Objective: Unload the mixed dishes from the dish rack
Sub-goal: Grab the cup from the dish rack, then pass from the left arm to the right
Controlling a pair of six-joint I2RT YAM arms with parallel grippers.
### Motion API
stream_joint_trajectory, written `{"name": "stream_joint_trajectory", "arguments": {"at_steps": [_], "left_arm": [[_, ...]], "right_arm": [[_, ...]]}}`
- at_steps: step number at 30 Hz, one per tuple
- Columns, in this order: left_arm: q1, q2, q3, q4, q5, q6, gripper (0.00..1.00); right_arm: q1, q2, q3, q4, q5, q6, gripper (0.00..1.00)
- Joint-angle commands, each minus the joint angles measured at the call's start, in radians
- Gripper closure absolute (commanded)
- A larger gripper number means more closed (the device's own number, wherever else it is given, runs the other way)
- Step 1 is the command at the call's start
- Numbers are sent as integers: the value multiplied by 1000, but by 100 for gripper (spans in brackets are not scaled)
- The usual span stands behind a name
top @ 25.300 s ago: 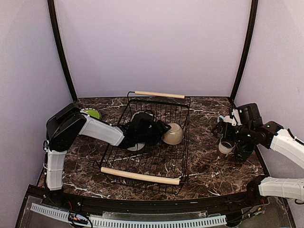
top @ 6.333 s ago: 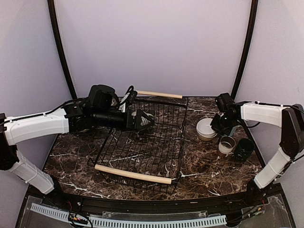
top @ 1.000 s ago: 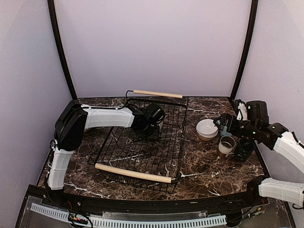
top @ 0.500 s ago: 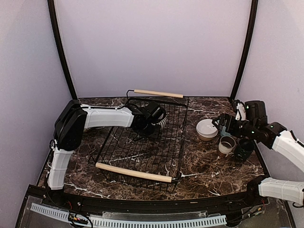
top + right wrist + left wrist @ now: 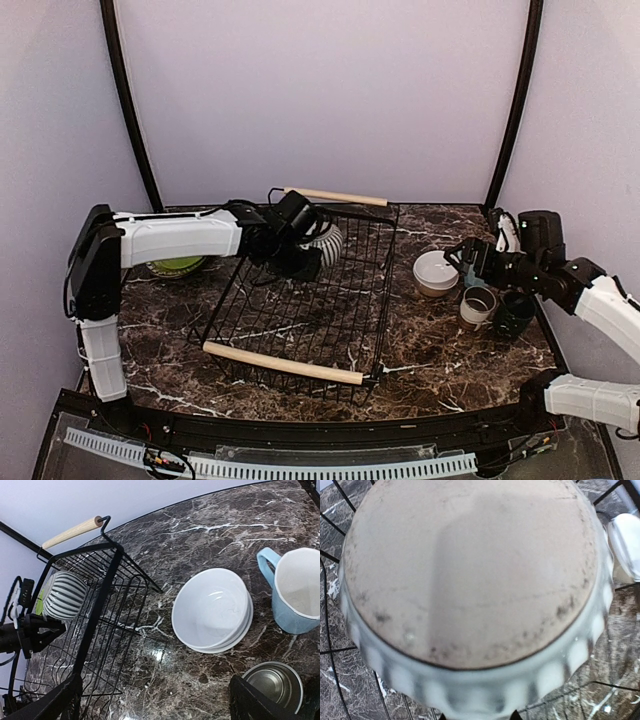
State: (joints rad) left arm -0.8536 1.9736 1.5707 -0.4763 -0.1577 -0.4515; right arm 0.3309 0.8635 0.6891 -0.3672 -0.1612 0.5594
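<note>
The black wire dish rack (image 5: 300, 310) stands mid-table with its wooden handles front and back. My left gripper (image 5: 303, 252) is shut on the grey-striped mug (image 5: 323, 243) and holds it raised over the rack's back left part. In the left wrist view the mug's unglazed underside (image 5: 470, 570) fills the frame, with my gripper (image 5: 477, 716) at its lower rim. The right wrist view also shows the mug (image 5: 62, 595) above the rack (image 5: 100, 605). My right gripper (image 5: 155, 700) hangs open over the table beside the stacked white bowls (image 5: 212, 610).
To the right of the rack stand the white bowls (image 5: 436, 272), a light-blue mug (image 5: 295, 590), a small white-brown cup (image 5: 478, 307) and a dark mug (image 5: 515, 312). A green plate (image 5: 178, 265) lies left of the rack.
The left gripper has closed on the striped mug and lifted it up and back-left in the rack. The left arm swung left, uncovering the green plate. The right arm has barely moved.
</note>
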Motion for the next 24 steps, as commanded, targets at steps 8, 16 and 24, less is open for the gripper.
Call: {"name": "stream_joint_trajectory", "arguments": {"at_steps": [8,16,24], "left_arm": [[4,-369,-288,602,498,-120,99],[-8,-335,-442,1175,749,-451,99],[-79,-290,-477,1425,777,-570,99]], "right_arm": [[48,-1,-4,398,-407,132,1],[308,123,22,750,-427,232,2],[359,202,32,901,-395,297,10]]}}
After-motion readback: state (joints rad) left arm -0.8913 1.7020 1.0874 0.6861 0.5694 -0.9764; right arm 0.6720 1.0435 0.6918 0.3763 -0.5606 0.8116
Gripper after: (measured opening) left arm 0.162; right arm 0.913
